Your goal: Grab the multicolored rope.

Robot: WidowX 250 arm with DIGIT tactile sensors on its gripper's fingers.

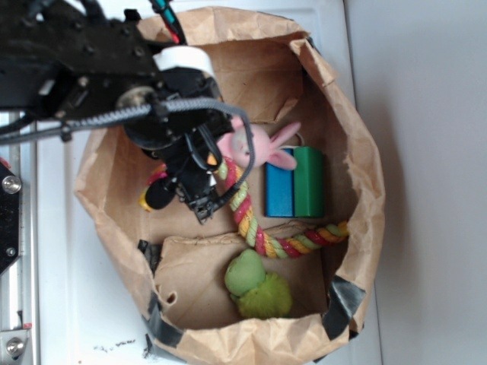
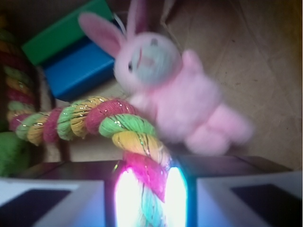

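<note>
The multicolored rope (image 1: pixel 255 228) is a thick twisted cord of red, yellow and pale green strands, curving across the floor of a brown paper bag (image 1: pixel 358 144). Its upper part rises to my gripper (image 1: pixel 204 190), which is shut on it. In the wrist view the rope (image 2: pixel 118 127) runs from the left, bends down and passes between my two glowing pads (image 2: pixel 127 198), squeezed tight there. The gripper (image 2: pixel 149 198) hides the rope's near end. A pink plush bunny (image 2: pixel 175 90) lies right against the rope.
A blue and green box (image 1: pixel 295 182) stands beside the bunny (image 1: pixel 255 146). A green plush toy (image 1: pixel 259 285) lies at the bag's near side. A yellow and black toy (image 1: pixel 156 196) sits under the arm. The bag's crumpled walls ring everything.
</note>
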